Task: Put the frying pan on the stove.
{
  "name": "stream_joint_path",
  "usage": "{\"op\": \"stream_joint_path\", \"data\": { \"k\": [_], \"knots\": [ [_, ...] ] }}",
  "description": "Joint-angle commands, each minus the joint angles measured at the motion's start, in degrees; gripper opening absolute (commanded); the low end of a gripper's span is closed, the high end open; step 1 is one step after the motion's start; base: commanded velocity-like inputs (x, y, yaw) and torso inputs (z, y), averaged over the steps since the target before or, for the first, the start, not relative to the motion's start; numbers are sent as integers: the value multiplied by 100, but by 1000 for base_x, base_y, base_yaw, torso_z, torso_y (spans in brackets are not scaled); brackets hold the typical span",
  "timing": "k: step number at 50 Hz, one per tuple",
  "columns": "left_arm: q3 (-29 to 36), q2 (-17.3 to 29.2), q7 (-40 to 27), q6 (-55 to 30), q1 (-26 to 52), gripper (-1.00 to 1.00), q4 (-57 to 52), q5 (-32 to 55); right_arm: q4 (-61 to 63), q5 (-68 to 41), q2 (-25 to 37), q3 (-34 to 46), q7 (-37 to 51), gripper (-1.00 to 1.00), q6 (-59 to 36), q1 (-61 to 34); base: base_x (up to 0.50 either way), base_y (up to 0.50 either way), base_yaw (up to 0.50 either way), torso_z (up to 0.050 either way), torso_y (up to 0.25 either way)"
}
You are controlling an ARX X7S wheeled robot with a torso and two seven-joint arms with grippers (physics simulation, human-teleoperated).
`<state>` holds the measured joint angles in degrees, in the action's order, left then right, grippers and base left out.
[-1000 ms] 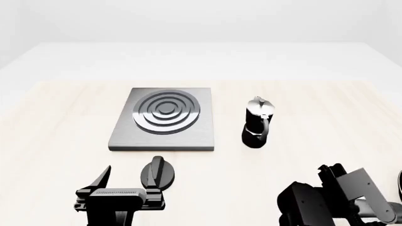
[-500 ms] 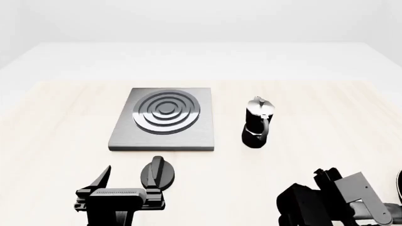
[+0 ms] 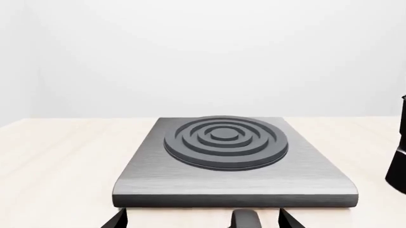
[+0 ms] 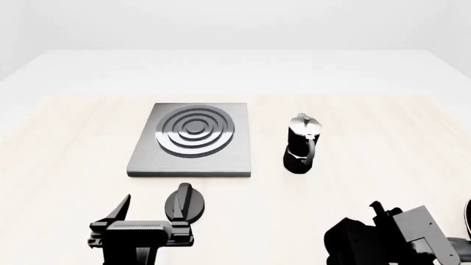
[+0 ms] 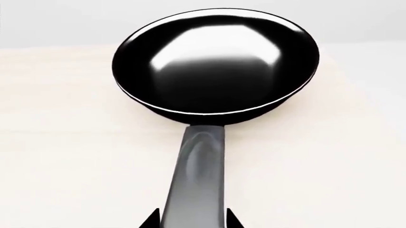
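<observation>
The frying pan [image 5: 216, 61], glossy black, rests on the pale table, and its long handle [image 5: 198, 175] runs back toward my right gripper [image 5: 192, 222]. That gripper is closed on the handle, with one fingertip against each side. In the head view only a sliver of the frying pan [image 4: 468, 215] shows at the right edge, beside my right gripper [image 4: 384, 212]. The stove [image 4: 193, 144], a grey slab with ring burner, lies left of centre. My left gripper [image 4: 151, 212] hangs open in front of the stove [image 3: 231, 161].
A black-and-silver moka pot [image 4: 301, 144] stands to the right of the stove, between it and the pan. A small black round knob [image 4: 185, 203] sits just in front of the stove, between the left gripper's fingers [image 3: 246, 219].
My right gripper has moved lower and toward the right front corner of the head view. The pan's sliver, the left arm, the stove and the moka pot have not moved.
</observation>
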<state>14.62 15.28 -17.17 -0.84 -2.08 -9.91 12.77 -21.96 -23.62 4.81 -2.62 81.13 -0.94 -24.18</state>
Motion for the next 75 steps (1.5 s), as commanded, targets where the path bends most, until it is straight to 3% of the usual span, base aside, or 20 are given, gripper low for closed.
{"op": "stream_joint_path", "data": {
  "k": [1, 38, 75],
  "knots": [
    [-3, 20, -21, 2, 21, 100, 19, 49, 383, 203, 80, 242, 11, -100, -90, 72, 0, 0, 0, 0, 0],
    [51, 96, -110, 42, -3, 100, -34, 71, 2220, 929, 417, 1019, 50, -100, -592, 416, 0, 0, 0, 0, 1],
    [149, 129, -171, 46, 45, 100, 23, 88, 3381, 636, 708, 1886, -1096, -100, -669, 454, 0, 0, 0, 0, 1]
  ]
}}
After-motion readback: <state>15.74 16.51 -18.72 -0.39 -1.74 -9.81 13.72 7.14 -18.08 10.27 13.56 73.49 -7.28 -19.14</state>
